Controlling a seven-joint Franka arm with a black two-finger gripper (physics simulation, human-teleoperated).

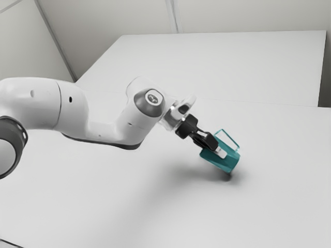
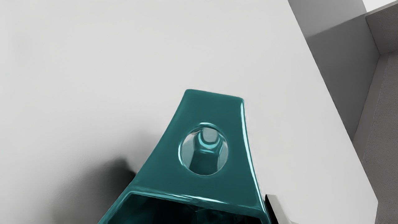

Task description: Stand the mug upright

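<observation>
The teal mug [image 1: 223, 158] is tilted in the exterior view, its lowest corner close above or at the table; I cannot tell whether they touch. My gripper [image 1: 219, 151] is shut on the mug's sides, a pale fingertip lying across the near side and the handle standing out above. In the wrist view the mug [image 2: 217, 186] has a round hollow in its facing wall and its dark open mouth toward my hand. One fingertip of my gripper [image 2: 194, 214] shows beside the mug's wall; the other is hidden behind the mug.
The white table [image 1: 129, 206] spreads around the mug, with a dark shadow beneath it. Another pale surface [image 1: 222, 62] lies farther back, before the walls. In the wrist view a straight table edge runs beside a grey wall [image 2: 342, 74].
</observation>
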